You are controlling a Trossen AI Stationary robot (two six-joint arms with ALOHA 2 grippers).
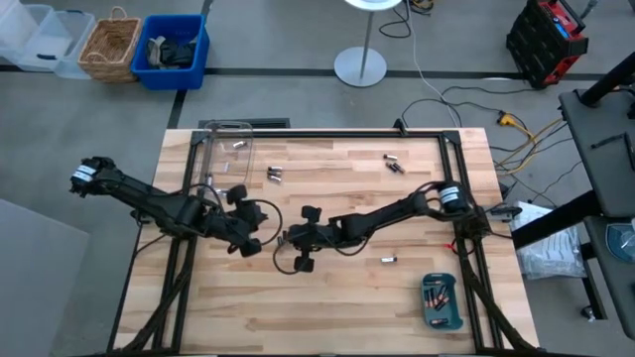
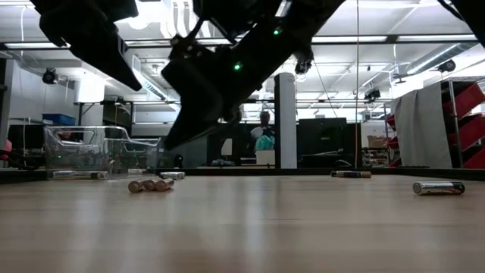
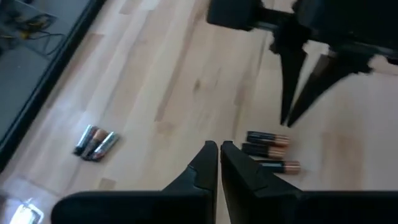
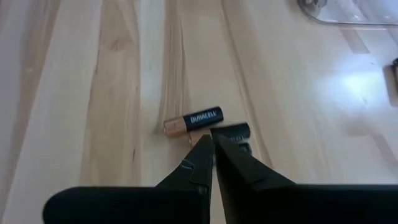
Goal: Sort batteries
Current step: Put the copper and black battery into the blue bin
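Note:
Three copper-and-black batteries [image 3: 268, 150] lie side by side on the wooden table, between my two grippers. My left gripper [image 3: 219, 147] hangs shut beside them. My right gripper [image 4: 209, 138] is shut too, its tips just over two of these batteries [image 4: 194, 120]. In the low view both grippers are above the tabletop, the right one's tips [image 2: 170, 144] over the batteries [image 2: 149, 184]. Other batteries lie loose: three at the far middle, some [image 1: 394, 163] at the far right, one [image 1: 388, 260] near the right.
A clear plastic box [image 1: 226, 149] stands at the table's far left, with a battery or two in it. A teal tray [image 1: 443, 325] holding several batteries sits at the near right corner. Bare wood lies along the near edge.

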